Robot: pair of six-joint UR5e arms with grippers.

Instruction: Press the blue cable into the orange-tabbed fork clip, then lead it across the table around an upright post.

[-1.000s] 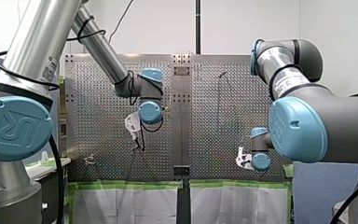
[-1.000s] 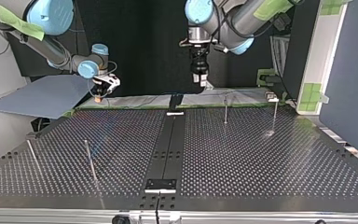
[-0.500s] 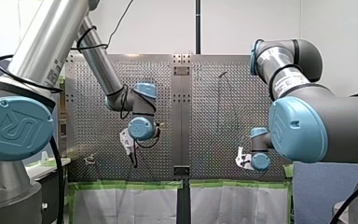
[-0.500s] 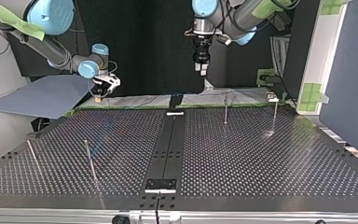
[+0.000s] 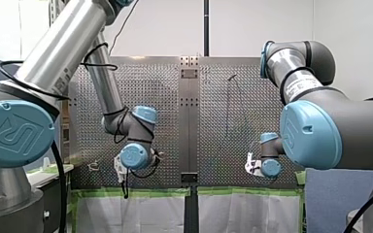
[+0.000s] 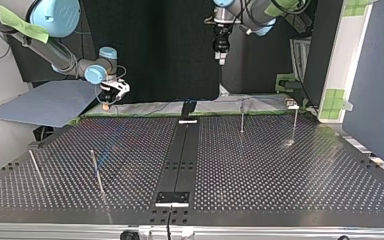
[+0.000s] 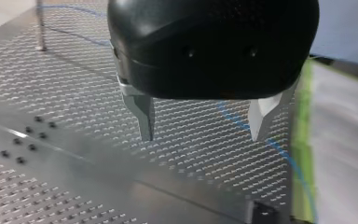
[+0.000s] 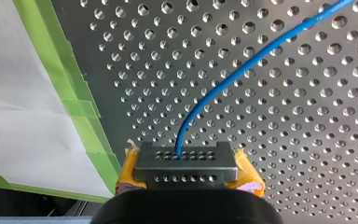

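Where the cable lies: the cable [image 8: 242, 70] is held at its end by the right gripper [image 8: 185, 164], close to the green-taped edge of the table [image 8: 317, 154], and runs out from there over the holes. A further stretch is seen below the left gripper [image 7: 203, 128], in line with one finger rather than midway between the two.
Right jaws: closed on the cable, with a yellow pad on either side.
Left jaws: open, with nothing between them; in the top view the gripper is held high above the far edge.
Clip: not identified; no orange tab can be made out in any view.
Posts: four uprights are seen in the top view, two at far right [image 6: 242, 119] and two nearer at left.
Step in hand: judged to be the left gripper's retreat from the cable; nothing is yet pressed in.
Method advised: the open jaws should be centred over the cable and squared to its run before being lowered. A grip should be taken short of the clip, so that the cable can be pushed straight down into the fork.
Tension: slack should be kept by the right gripper, neither taut nor looped.
Risk: if the descent is made off-centre, the cable may be pinned under a fingertip.
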